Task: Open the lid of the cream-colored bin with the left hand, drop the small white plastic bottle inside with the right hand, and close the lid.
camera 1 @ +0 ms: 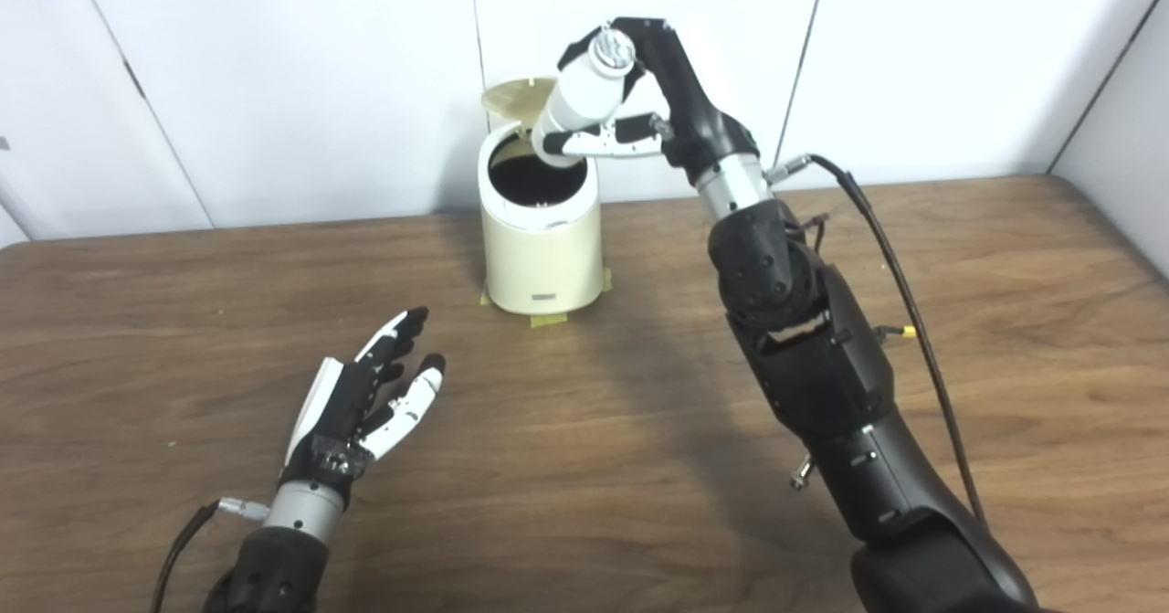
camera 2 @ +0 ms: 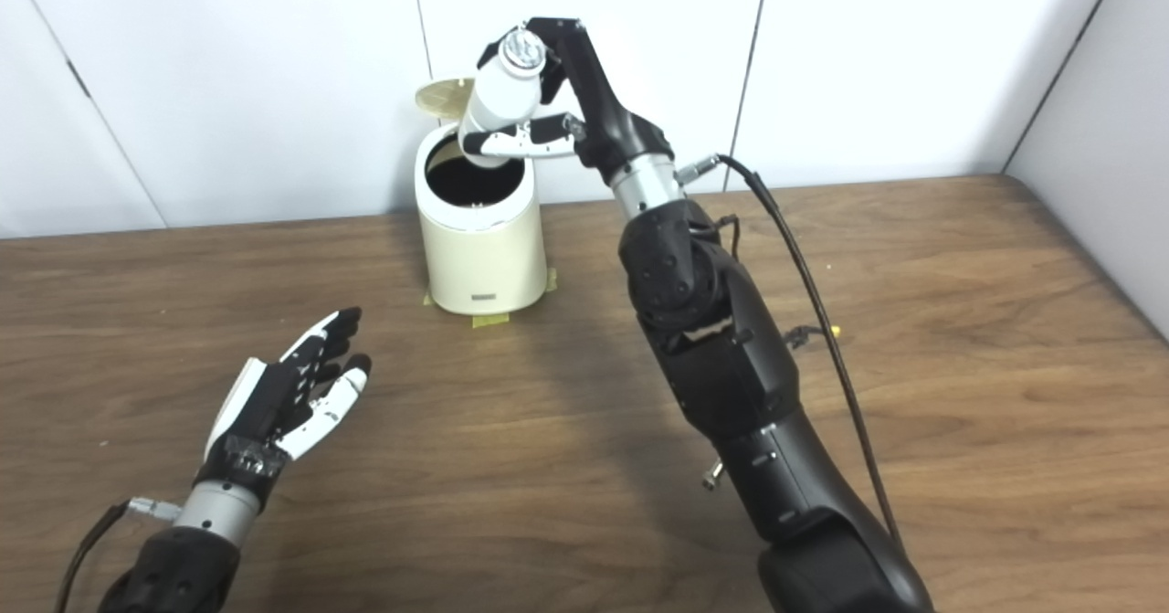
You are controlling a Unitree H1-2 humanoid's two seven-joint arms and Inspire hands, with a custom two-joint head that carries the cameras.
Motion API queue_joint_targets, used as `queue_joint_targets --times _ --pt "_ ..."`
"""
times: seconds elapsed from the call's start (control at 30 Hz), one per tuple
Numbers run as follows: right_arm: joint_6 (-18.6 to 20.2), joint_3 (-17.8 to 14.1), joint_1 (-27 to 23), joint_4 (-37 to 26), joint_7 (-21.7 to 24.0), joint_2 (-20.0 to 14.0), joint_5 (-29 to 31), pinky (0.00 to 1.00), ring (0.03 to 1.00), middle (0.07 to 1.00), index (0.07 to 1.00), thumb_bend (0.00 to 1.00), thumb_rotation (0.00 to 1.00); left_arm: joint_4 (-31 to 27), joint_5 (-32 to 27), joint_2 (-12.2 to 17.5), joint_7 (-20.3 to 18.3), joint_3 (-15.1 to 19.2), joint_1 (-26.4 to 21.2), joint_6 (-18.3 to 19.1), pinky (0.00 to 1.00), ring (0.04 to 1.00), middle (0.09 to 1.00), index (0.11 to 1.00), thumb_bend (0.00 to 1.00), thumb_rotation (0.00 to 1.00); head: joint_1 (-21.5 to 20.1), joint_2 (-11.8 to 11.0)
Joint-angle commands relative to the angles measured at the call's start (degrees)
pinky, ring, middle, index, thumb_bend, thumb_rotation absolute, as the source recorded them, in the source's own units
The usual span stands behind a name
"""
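The small white plastic bottle (camera 1: 580,97) is a plain cylinder with a silvery-looking end facing up toward the camera, tilted so its lower end dips right over the bin's mouth. The right hand (camera 1: 630,92) has its fingers wrapped around it, holding it in the air above the opening. Underneath sits the cream-colored bin (camera 1: 541,238), a rounded tub with a dark inside and a little label low on the front. Its lid (camera 1: 516,97) is flipped up at the back. There are bits of yellow tape (camera 1: 548,320) at its base on the wooden counter (camera 1: 584,430). The left hand (camera 1: 365,403) is low over the counter, near-left and well apart from the bin, fingers spread and holding nothing.
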Motion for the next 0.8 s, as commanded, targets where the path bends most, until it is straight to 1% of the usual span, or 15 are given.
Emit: queue_joint_targets --times 0.0,0.17,0.3,0.47,0.63,0.77 --pt "-2.2 -0.8 -3.9 0.2 -2.2 0.4 -0.5 0.38 0.429 0.498 0.486 0.52 0.0 -0.7 0.2 -0.3 1.1 -0.1 -1.3 -2.1 0.92 0.94 0.942 0.95 0.28 0.52 0.1 0.0" --pt "-3.1 -1.5 -5.1 3.4 -4.0 1.5 0.2 0.39 0.438 0.498 0.478 0.52 0.0 -0.8 0.2 -1.0 1.1 -0.1 -1.1 -2.1 0.92 0.936 0.936 0.948 0.28 0.52 0.8 -0.1" --pt "-5.3 -1.9 -5.4 6.3 -5.5 2.0 1.2 0.4 0.434 0.496 0.486 0.52 0.0 -1.1 0.6 -1.4 1.2 -0.3 -1.0 -2.1 0.92 0.935 0.933 0.947 0.29 0.54 1.3 0.0" --pt "-6.3 -1.9 -5.5 9.0 -6.6 2.8 2.0 0.4 0.436 0.499 0.482 0.52 0.0 -1.2 0.8 -1.7 1.4 -0.3 -1.0 -1.9 0.92 0.935 0.931 0.944 0.29 0.56 1.7 0.0" --pt "-9.6 -2.1 -6.0 13.8 -10.9 4.1 1.8 0.4 0.433 0.508 0.475 0.52 0.0 -1.9 1.2 -1.8 1.3 -0.2 -0.9 -1.3 0.93 0.938 0.931 0.944 0.29 0.56 1.9 0.2" --pt "-10.7 -1.8 -6.2 16.0 -13.1 4.6 1.3 0.4 0.433 0.51 0.474 0.52 0.0 -1.9 1.2 -1.8 1.3 0.0 -0.9 -1.4 0.92 0.936 0.93 0.946 0.29 0.57 1.9 0.4"
